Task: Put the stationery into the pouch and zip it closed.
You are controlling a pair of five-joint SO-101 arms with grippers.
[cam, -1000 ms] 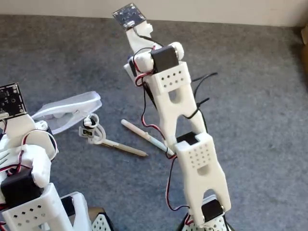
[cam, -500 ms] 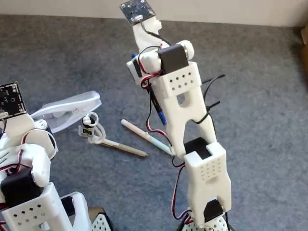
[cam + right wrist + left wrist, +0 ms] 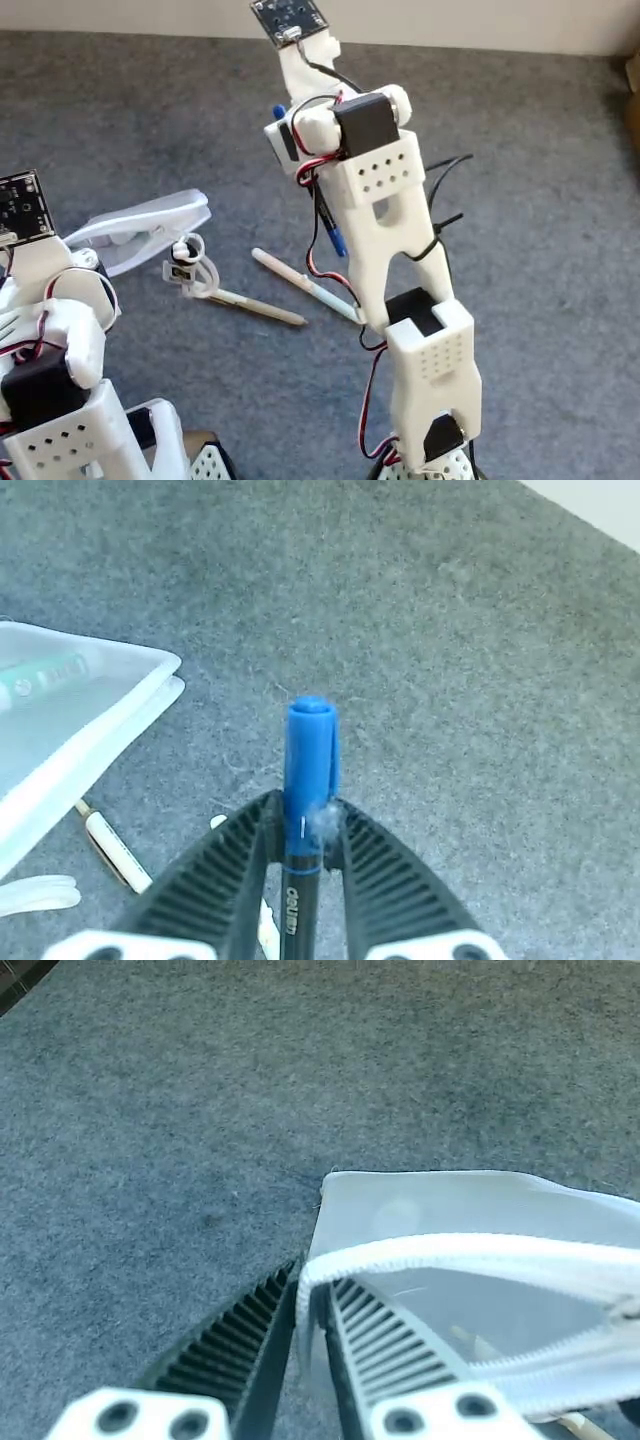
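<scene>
Grey carpet (image 3: 560, 200): left gripper (image 3: 312, 1295) pinches pouch (image 3: 450, 1210) rim at 9 o'clock, likely holding it open; right gripper (image 3: 300, 810) clamps blue pen (image 3: 310, 740) aloft at 12, ready for insertion.

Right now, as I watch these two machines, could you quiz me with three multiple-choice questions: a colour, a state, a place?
1. What colour is the pouch? A red; B translucent white; C black.
2. How is the left hand? A wide open; B shut on the pouch's edge; C shut on nothing.
3. Where is the blue pen? A in the right hand; B in the left hand; C inside the pouch.

Answers: 1 B, it looks milky and see-through in the left wrist view. 2 B, that view shows it pinching the pouch's rim. 3 A, the right wrist view shows the pen clamped in that hand.
</scene>
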